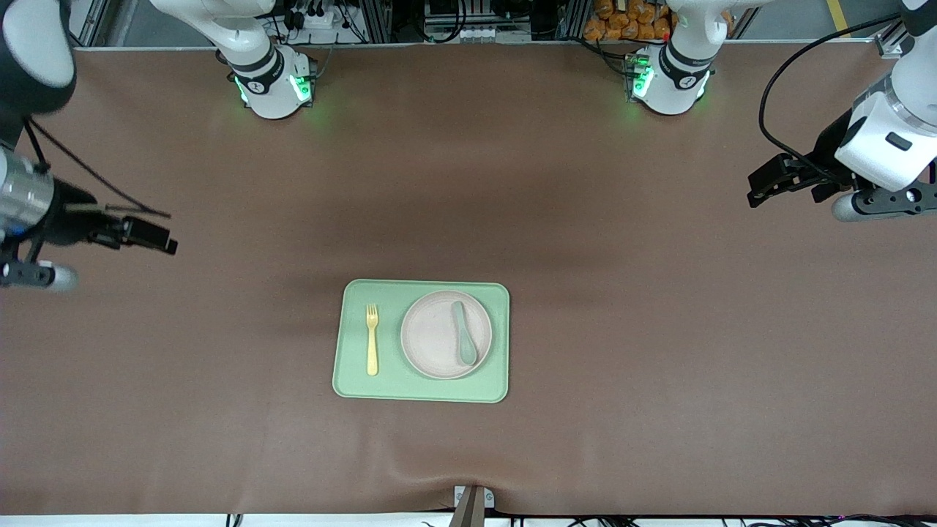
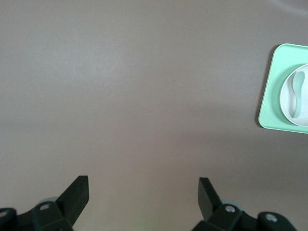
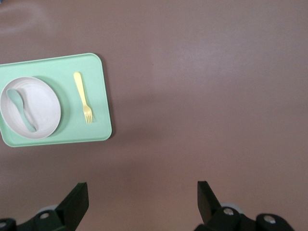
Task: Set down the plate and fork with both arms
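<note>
Lowest on the brown bench point(image 1: 659, 366), closest to the front camera among the things laid out, sits a light-green tray point(image 1: 421, 391), and it carries everything of the task. On the tray's half toward the left arm's end of the bench rests the plate point(image 1: 435, 344), round and off-white, with a grey-green spoon point(image 1: 464, 337) lying in it. Just beside the plate, toward the right arm's end, the fork point(image 1: 372, 339) lies flat on the tray, pale yellow, apart from the plate, its tines pointing away from the front camera. Both arms are well apart from the tray. Over bare bench at its own end hangs the left gripper point(image 2: 143, 192), jaws released and spread wide with nothing between them. Over its own end hangs the right gripper point(image 3: 142, 195), jaws likewise spread and empty.
</note>
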`<control>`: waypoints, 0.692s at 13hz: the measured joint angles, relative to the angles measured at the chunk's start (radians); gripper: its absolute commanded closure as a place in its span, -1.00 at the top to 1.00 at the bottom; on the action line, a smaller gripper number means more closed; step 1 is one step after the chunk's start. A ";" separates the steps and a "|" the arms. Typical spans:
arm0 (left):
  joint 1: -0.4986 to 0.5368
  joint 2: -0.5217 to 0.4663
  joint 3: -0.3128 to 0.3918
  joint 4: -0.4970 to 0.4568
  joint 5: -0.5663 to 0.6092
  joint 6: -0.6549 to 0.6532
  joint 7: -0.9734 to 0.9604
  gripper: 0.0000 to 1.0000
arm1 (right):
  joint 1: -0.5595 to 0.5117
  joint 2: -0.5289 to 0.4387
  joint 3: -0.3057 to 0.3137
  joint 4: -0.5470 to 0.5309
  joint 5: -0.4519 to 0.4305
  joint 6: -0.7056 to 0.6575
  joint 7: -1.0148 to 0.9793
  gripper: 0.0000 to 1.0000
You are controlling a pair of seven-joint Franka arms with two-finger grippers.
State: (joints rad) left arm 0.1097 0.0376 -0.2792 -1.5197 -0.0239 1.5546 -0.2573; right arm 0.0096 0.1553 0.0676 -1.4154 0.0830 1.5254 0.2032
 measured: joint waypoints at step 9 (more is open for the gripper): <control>0.000 0.000 -0.002 0.000 0.000 0.000 0.000 1.00 | -0.016 -0.123 -0.014 -0.130 -0.052 0.010 -0.014 1.00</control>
State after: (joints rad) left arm 0.1096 0.0377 -0.2811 -1.5197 -0.0239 1.5546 -0.2573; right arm -0.0068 0.0318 0.0539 -1.5458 0.0308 1.5355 0.1893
